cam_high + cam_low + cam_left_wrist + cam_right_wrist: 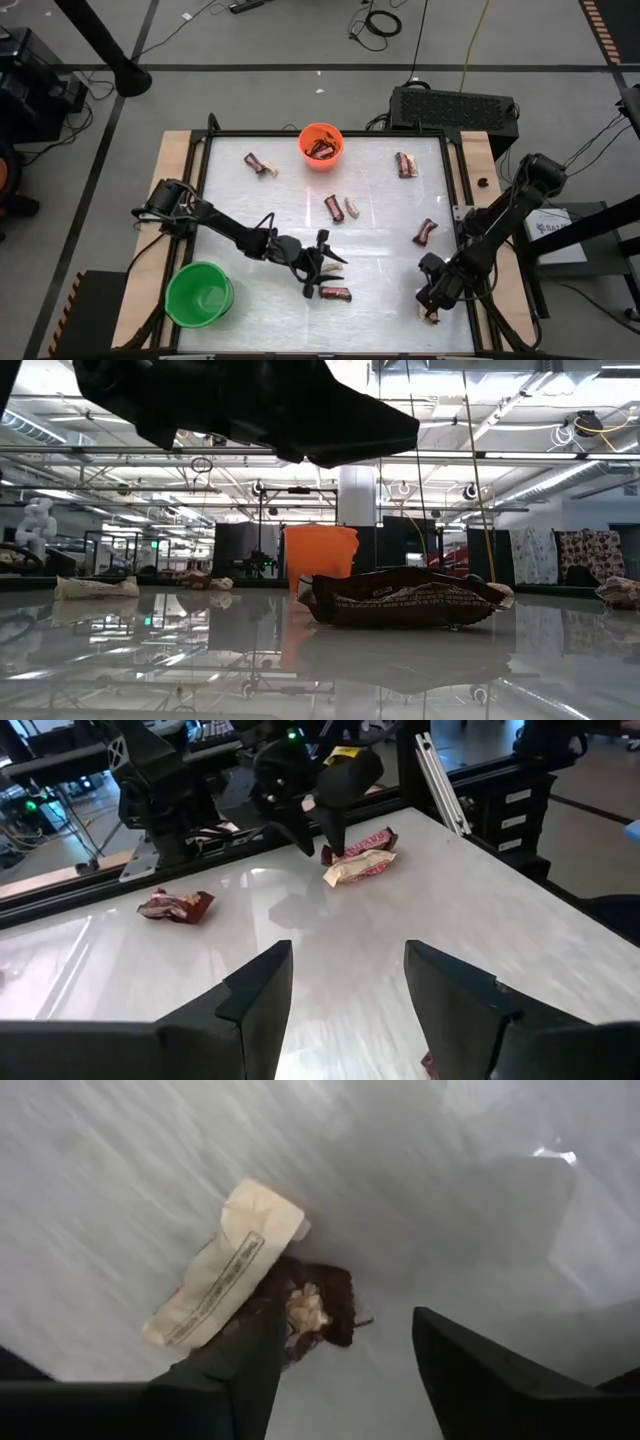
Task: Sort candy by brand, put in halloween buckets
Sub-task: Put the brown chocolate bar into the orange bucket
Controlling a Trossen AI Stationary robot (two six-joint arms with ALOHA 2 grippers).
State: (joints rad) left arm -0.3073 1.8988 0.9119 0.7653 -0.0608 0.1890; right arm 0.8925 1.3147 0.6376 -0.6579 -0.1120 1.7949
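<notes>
Dark jointed arms; black two-fingered tools

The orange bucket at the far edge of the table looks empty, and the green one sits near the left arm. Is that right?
Not quite. The orange bucket is not empty: the high view shows dark wrapped candy inside it. The rest holds: it stands at the table's far edge, and the green bucket sits near the left arm.

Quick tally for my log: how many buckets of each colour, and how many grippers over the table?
Orange bucket: 1
Green bucket: 1
Grippers: 2, the left gripper and the right gripper
Total: 4
</notes>
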